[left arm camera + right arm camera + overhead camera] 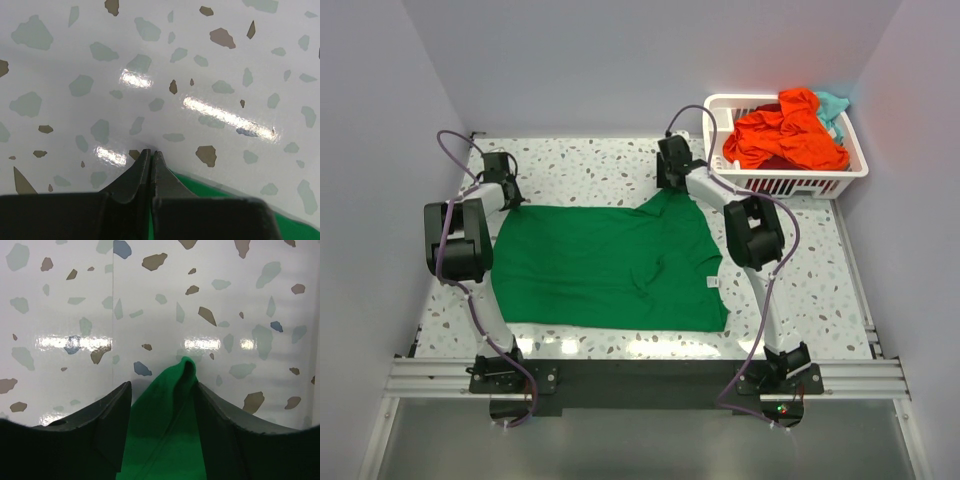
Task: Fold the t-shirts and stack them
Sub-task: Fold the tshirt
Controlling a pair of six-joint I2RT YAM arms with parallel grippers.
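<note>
Green t-shirt spread flat, white basket far right — orange-red shirt heaped inside

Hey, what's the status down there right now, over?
Left gripper shut at corner of green shirt. Right gripper open, cloth between jaws. Shirt spread out. Nothing blocking.

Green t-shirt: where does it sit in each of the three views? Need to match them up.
Top external: the green t-shirt lies spread flat, centre of frame.
Left wrist: only a green sliver at bottom right, beside the shut left pincer.
Right wrist: a green fold at bottom centre, between the parted fingers of the right pincer.
Shared landmark: the speckled tabletop, visible in all three.
</note>
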